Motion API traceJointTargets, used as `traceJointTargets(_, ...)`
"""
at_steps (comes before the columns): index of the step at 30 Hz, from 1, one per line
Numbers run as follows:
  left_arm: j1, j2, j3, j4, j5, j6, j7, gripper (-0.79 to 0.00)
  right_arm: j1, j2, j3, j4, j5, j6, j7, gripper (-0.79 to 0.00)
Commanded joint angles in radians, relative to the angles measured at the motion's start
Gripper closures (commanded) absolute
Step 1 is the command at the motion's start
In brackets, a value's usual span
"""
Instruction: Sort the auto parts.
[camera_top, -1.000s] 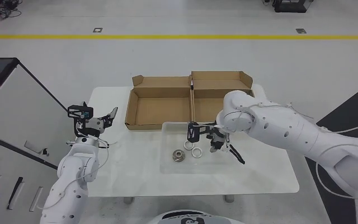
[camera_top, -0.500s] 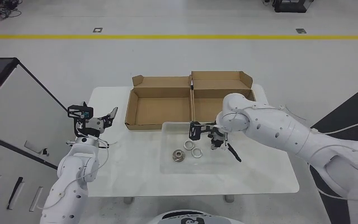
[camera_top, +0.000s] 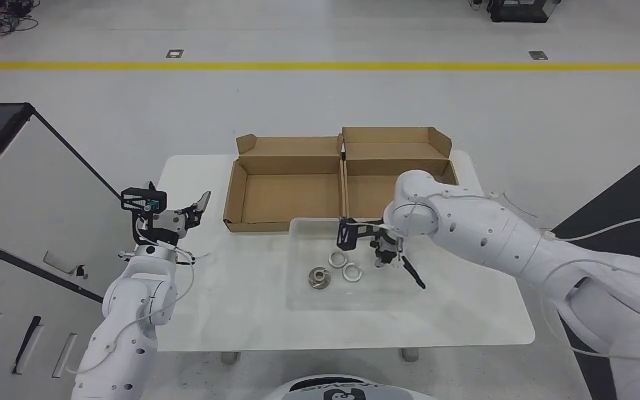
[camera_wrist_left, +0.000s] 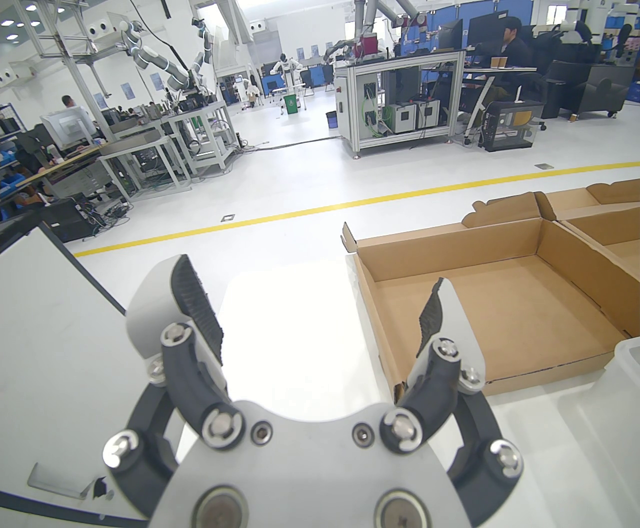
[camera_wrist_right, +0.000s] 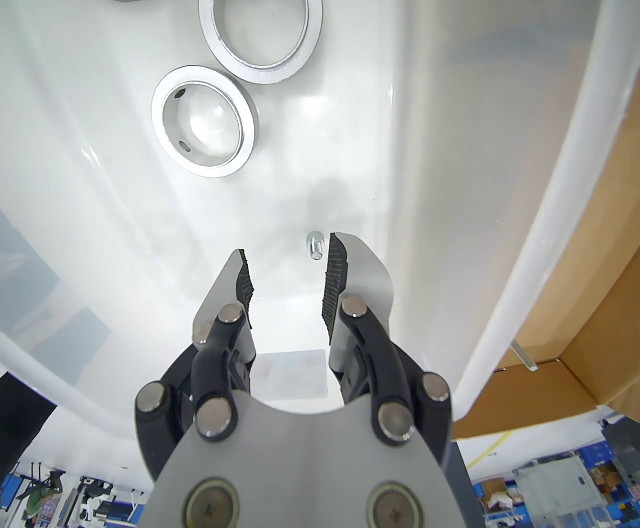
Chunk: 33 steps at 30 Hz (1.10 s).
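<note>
Hanging over the white plastic tray (camera_wrist_right: 550, 225), the right gripper (camera_wrist_right: 289, 252) is holding its fingers narrowly parted beside a tiny silver metal bolt (camera_wrist_right: 315, 246), probably light and slick, best pinched across its shank.

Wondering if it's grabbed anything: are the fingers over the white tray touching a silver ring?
Apart. Right wrist view: bare tray floor lies between the fingers and the nearer ring.

White table (camera_top: 250, 300) bears two open cardboard boxes (camera_top: 285, 198) and a tray (camera_top: 330, 296).
</note>
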Motion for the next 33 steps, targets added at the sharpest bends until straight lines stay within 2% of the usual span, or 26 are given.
traceJointTargets(1,0.0,0.0,0.0,0.0,0.0,0.0,0.0,-0.785,-0.004,-0.004,0.001,0.007,-0.003,-0.001,0.0,-0.345)
traceJointTargets(33,0.0,0.0,0.0,0.0,0.0,0.0,0.0,-0.785,-0.063,-0.016,0.059,0.035,-0.078,0.005,-0.008,-0.329)
